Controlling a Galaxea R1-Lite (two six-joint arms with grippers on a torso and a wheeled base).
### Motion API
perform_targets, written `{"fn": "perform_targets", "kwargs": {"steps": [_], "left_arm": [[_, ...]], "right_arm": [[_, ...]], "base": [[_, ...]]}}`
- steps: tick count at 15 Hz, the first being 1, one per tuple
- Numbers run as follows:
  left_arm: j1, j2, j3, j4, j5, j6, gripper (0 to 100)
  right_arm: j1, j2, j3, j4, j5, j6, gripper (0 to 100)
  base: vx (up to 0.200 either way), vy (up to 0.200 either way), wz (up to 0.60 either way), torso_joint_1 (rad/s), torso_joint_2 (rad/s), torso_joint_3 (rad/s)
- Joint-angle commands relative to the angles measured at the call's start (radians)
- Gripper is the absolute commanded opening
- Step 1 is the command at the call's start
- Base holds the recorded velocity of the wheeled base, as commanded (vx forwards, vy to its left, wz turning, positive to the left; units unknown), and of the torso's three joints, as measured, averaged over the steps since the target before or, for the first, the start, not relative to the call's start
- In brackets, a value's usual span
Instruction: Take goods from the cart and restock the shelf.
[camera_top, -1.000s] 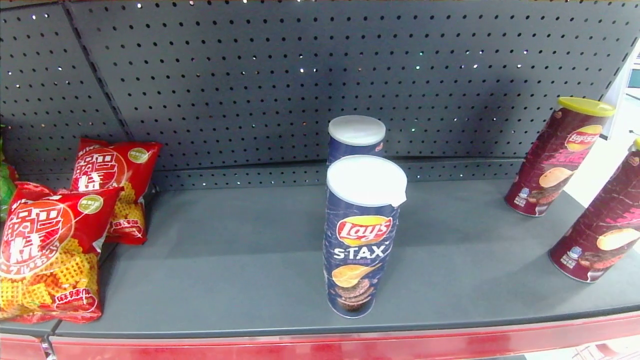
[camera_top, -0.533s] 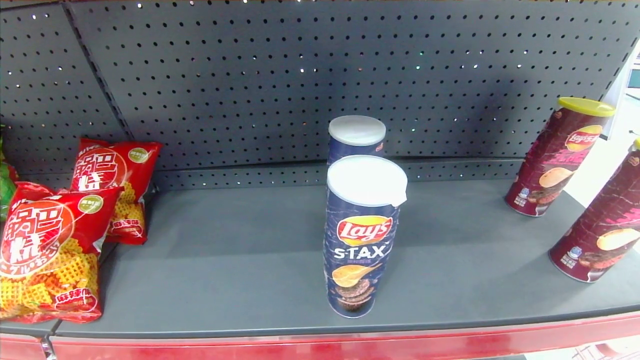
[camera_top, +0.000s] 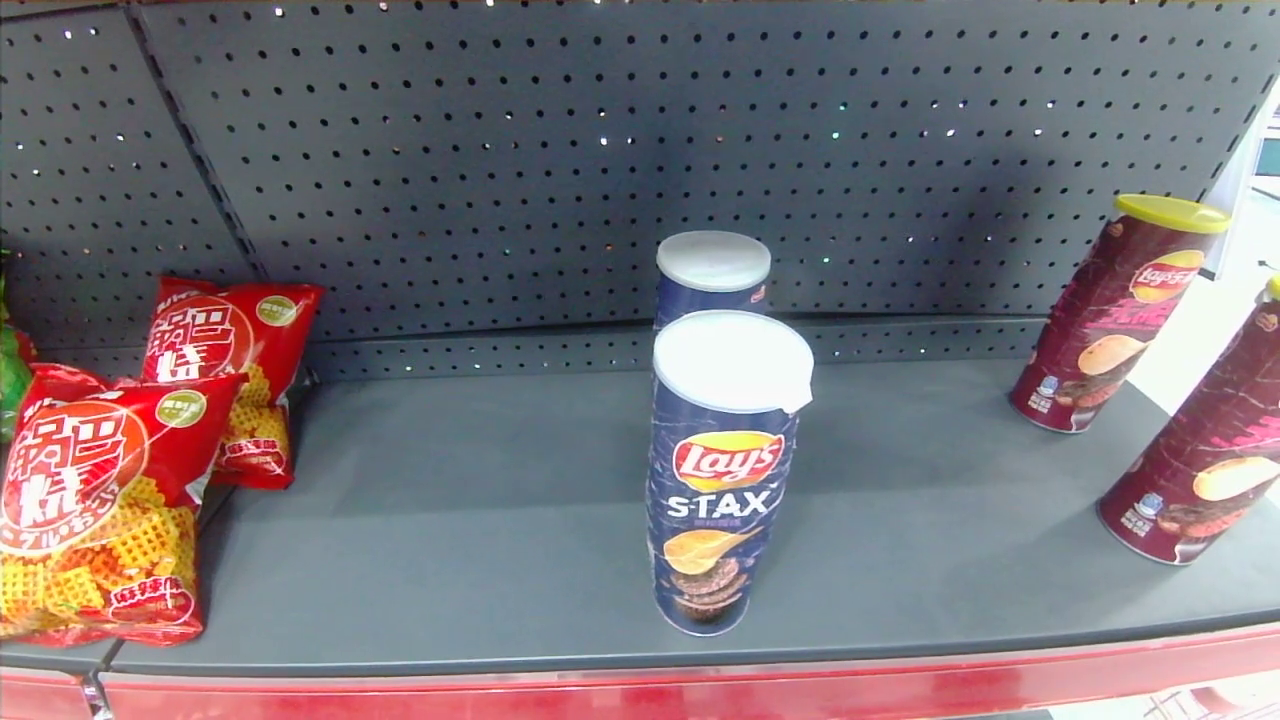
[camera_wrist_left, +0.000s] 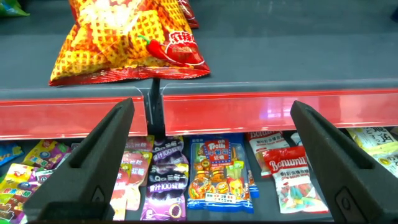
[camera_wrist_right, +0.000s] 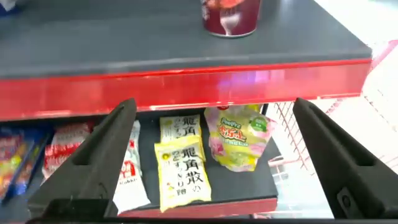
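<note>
Grey shelf (camera_top: 480, 520) ahead, pegboard (camera_top: 500, 150) behind. Left hand (camera_wrist_left: 211, 107) spread wide, empty, level with the red front edge; red snack bag (camera_wrist_left: 130, 37) lying just beyond it. Blue cans (camera_top: 715, 480) upright mid-shelf, beyond and between both hands. Right hand (camera_wrist_right: 214, 104) spread, empty; maroon can (camera_wrist_right: 230, 15) standing just beyond.

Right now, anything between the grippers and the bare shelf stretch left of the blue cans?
Only the red front lip, ahead of left gripper and right gripper, jaws open, empty. Deck between snack bags and front blue can is bare.
</note>
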Motion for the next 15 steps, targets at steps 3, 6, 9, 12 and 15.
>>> {"fn": "perform_targets", "kwargs": {"steps": [3,6,9,12,15], "left_arm": [[0.0,0.001,0.0,0.0,0.0,-0.001,100],[0.0,0.001,0.0,0.0,0.0,-0.001,100],[0.0,0.001,0.0,0.0,0.0,-0.001,100],[0.0,0.001,0.0,0.0,0.0,-0.001,100],[0.0,0.001,0.0,0.0,0.0,-0.001,100]], "right_arm": [[0.005,-0.016,0.0,0.002,-0.01,0.008,100],[0.006,-0.016,0.002,-0.001,-0.002,0.017,100],[0.006,-0.016,0.002,0.003,-0.006,-0.029,100],[0.005,-0.016,0.002,0.003,-0.006,-0.029,100],[0.005,-0.016,0.002,0.003,-0.006,-0.029,100]], "base": [[0.0,0.0,0.0,0.0,0.0,0.0],[0.0,0.0,0.0,0.0,0.0,0.0],[0.0,0.0,0.0,0.0,0.0,0.0],[0.0,0.0,0.0,0.0,0.0,0.0],[0.0,0.0,0.0,0.0,0.0,0.0]]}}
